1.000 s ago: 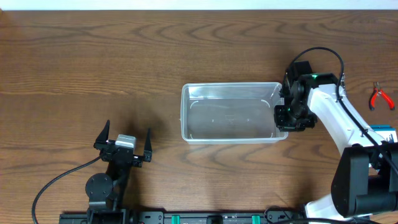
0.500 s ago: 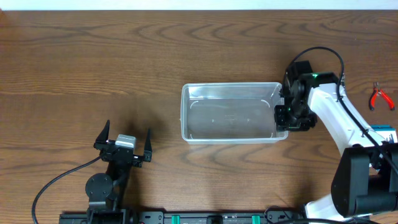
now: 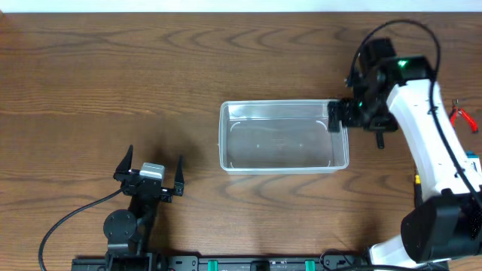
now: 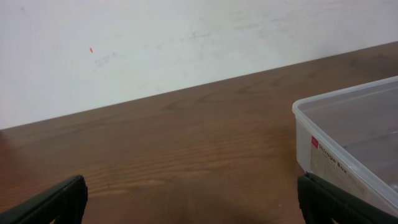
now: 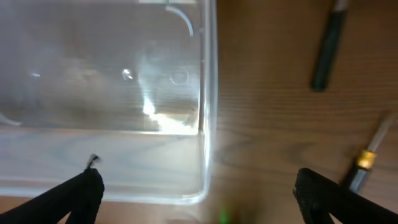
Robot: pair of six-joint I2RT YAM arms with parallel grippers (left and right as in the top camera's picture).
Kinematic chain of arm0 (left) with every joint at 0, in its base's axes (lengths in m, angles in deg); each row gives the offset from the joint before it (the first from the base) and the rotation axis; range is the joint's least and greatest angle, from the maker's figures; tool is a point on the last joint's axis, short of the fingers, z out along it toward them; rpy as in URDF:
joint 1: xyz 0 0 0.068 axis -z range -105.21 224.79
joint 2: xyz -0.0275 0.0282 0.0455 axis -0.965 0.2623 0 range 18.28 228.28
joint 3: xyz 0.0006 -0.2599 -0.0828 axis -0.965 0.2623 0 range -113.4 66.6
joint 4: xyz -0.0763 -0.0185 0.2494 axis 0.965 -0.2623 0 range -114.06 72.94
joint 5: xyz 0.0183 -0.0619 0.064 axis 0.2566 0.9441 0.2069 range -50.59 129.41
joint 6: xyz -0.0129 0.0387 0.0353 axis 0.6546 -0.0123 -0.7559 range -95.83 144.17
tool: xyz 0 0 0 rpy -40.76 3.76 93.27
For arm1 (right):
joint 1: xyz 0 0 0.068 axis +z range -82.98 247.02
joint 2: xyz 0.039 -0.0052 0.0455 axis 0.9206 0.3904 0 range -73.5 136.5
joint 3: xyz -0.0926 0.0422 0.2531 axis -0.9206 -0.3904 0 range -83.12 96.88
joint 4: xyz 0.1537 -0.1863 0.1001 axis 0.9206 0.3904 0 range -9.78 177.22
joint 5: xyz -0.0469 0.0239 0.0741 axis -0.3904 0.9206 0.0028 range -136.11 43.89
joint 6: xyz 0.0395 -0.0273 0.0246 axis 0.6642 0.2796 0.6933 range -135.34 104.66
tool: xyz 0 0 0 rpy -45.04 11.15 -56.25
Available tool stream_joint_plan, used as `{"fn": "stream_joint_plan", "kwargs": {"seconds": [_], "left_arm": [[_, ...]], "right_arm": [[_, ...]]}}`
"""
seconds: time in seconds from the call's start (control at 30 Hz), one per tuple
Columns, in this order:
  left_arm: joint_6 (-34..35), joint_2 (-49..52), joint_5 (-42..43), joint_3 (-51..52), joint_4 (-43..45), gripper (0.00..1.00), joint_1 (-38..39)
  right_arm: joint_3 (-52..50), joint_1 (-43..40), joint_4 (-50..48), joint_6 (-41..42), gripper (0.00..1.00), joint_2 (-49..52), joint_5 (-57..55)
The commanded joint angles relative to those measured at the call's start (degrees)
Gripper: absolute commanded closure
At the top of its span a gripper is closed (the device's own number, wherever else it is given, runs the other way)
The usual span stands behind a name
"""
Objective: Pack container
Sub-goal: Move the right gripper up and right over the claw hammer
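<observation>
Container: centre frame, on the table. Your right gripper: released, jaws wide above its right end. Your left gripper, lower left: released, grasping nothing.

Mid table, the container; above its right rear corner, the right gripper; well left and nearer the front, the left gripper; far right, pliers, a box before them
</observation>
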Motion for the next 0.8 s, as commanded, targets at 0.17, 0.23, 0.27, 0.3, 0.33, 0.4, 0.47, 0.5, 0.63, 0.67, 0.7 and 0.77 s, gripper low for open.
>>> {"fn": "stream_joint_plan", "kwargs": {"seconds": [0.17,0.23,0.27,0.3,0.33,0.4,0.47,0.5,0.63,0.67,0.7,0.77], "left_arm": [[0.28,-0.35,0.17,1.09,-1.88,0.02,-0.20],[0.28,-0.35,0.17,1.09,-1.88,0.02,-0.20],[0.28,-0.35,0.17,1.09,-1.88,0.02,-0.20],[0.28,-0.35,0.17,1.09,-1.88,0.02,-0.20],[0.28,-0.35,0.17,1.09,-1.88,0.02,-0.20],[0.28,-0.35,0.17,1.09,-1.88,0.02,-0.20],[0.28,-0.35,0.17,1.09,-1.88,0.02,-0.20],[0.28,-0.35,0.17,1.09,-1.88,0.02,-0.20],[0.28,-0.35,0.17,1.09,-1.88,0.02,-0.20],[0.28,-0.35,0.17,1.09,-1.88,0.02,-0.20],[0.28,-0.35,0.17,1.09,-1.88,0.02,-0.20],[0.28,-0.35,0.17,1.09,-1.88,0.02,-0.20]], "right_arm": [[14.38,-4.24,9.86,-3.04,0.01,-1.90,-4.46],[15.47,-5.01,11.80,-3.02,0.01,-2.40,-4.44],[15.63,-5.27,12.22,-2.99,0.01,-2.75,-4.42],[15.65,-5.40,12.26,-2.95,0.01,-3.15,-4.42],[15.65,-5.42,12.28,-2.93,0.01,-3.34,-4.39],[15.65,-5.44,12.22,-3.06,0.01,-3.69,-4.68],[15.65,-5.44,11.47,-5.42,0.01,-3.69,-6.51],[15.65,-5.44,10.45,-6.16,0.01,-3.69,-7.96],[15.65,-5.97,3.43,-7.80,0.01,-3.63,-9.46],[15.65,-6.58,2.19,-7.91,0.01,-3.34,-8.59],[15.65,-7.54,1.25,-7.96,0.01,-3.08,-7.34],[15.65,-10.19,-0.15,-9.20,0.01,-2.03,-3.76]]}}
